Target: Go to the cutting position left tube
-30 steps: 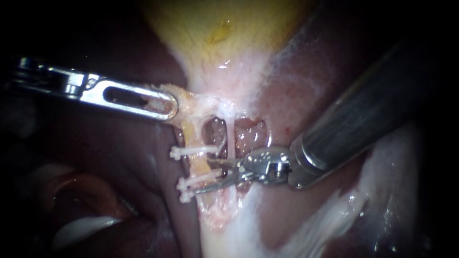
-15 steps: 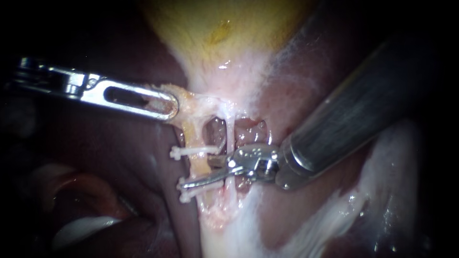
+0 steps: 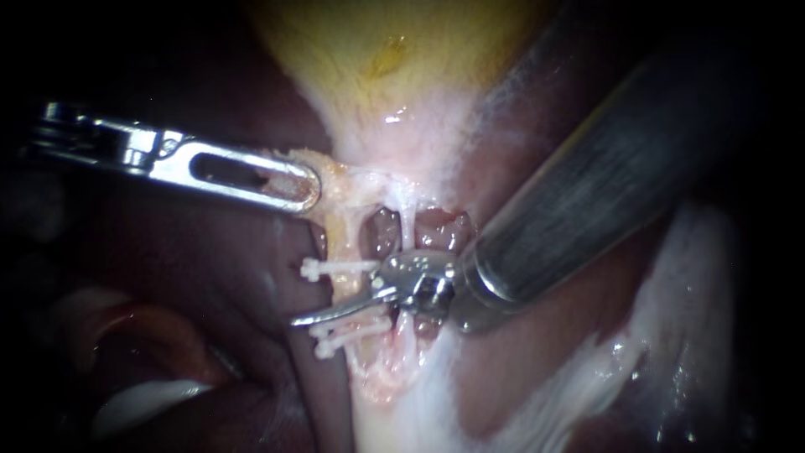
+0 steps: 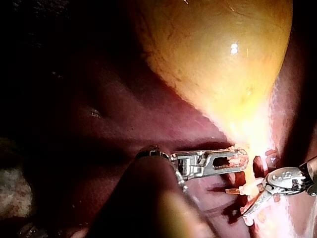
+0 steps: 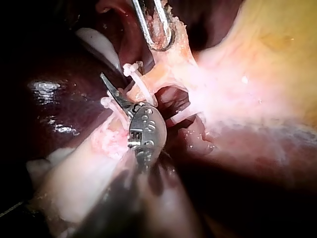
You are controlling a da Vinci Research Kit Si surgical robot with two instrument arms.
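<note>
The left tube (image 3: 342,233) is yellowish and runs down from the gallbladder (image 3: 394,59). It carries one white clip (image 3: 331,268) above and two clips (image 3: 350,332) below. My right instrument (image 3: 335,304) comes in from the upper right and ends in curved blades. One blade lies across the front of the left tube between the upper and lower clips, its tip (image 3: 295,320) past the tube. The other blade is hidden behind the tube. My left instrument (image 3: 289,189) is shut on tissue at the gallbladder's neck. The right wrist view shows the front blade (image 5: 113,90) beside the clips.
A thin white right tube (image 3: 406,225) stands just right of the left tube, with the blades' hinge (image 3: 415,281) in front of it. Dark liver (image 3: 210,277) lies to the left and below. White fatty tissue (image 3: 520,403) spreads at the lower right.
My right instrument has slid left and slightly up. Its front blade now reaches across and past the left tube between the clips. My left instrument still holds in about the same place.
</note>
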